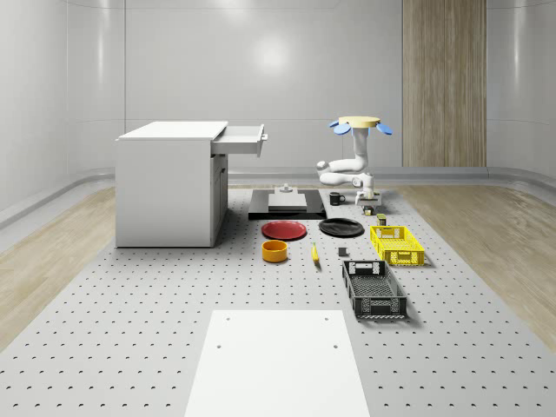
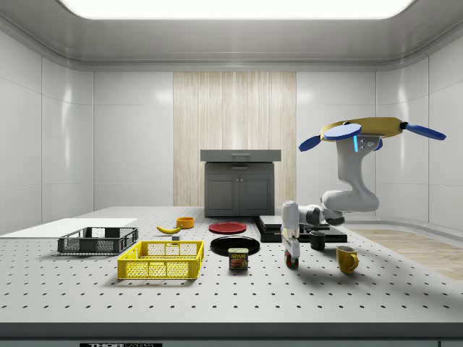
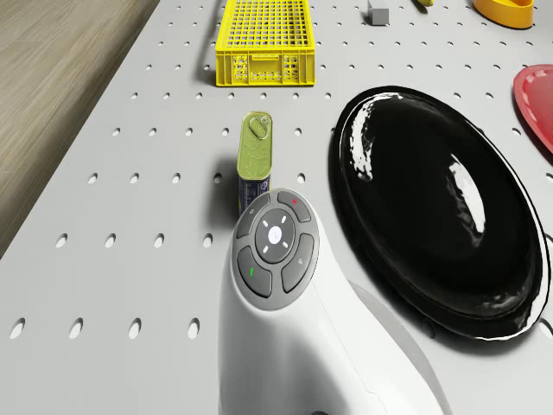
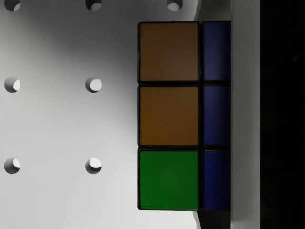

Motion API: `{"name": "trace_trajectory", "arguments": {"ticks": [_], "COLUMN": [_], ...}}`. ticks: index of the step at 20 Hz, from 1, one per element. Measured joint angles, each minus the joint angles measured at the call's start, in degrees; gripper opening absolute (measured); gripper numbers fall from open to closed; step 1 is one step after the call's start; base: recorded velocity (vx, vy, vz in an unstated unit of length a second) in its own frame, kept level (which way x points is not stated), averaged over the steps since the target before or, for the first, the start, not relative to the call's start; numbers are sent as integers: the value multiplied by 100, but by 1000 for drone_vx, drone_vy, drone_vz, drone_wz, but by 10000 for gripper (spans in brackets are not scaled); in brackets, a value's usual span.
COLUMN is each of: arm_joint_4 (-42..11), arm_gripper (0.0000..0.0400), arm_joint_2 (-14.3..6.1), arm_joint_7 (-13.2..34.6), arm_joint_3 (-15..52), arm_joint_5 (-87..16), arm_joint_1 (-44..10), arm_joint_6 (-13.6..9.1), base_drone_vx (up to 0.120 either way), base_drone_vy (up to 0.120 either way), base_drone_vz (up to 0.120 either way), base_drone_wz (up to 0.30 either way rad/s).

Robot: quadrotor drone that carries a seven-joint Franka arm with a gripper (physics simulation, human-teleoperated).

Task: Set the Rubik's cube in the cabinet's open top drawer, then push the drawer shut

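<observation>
Now at pickup step: gripper [image 2: 291, 262] low over perforated grey worktop [image 1: 130, 287], jaw state indeterminate; multicoloured Rubik's cube [image 4: 183, 114] directly beneath, right of black plate [image 1: 340, 228] in side view. Next: grasp, lift.

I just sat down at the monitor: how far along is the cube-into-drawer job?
Nothing is finished: the top drawer stands open. In hand: the drone hovers beside the black plate, its arm reaching down so the gripper is low at the table, and the Rubik's cube sits close before the wrist camera. Left: carry it over, drop it in, push the drawer shut.
</observation>
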Motion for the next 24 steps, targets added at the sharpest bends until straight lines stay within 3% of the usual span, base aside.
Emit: {"name": "trace_trajectory", "arguments": {"ticks": [3, 10, 14, 19, 24], "arm_joint_4": [-46, -116, -123, -123, -120], "arm_gripper": [326, 325, 325, 325, 325], "arm_joint_2": [-6, -48, -112, -211, -312], "arm_joint_7": [44, 153, 190, 217, 235], "arm_joint_3": [246, 833, 992, 1083, 1124], "arm_joint_5": [241, 822, 991, 1104, 1169], "arm_joint_1": [-24, -109, -145, -173, -192], "arm_joint_6": [-73, -198, -176, -104, -15], "base_drone_vx": [0, 0, 0, 0, 0], "base_drone_vy": [0, -17, -110, 0, -120], "base_drone_vz": [0, 120, 120, 120, 120], "base_drone_wz": [0, 0, 0, 0, 0]}}
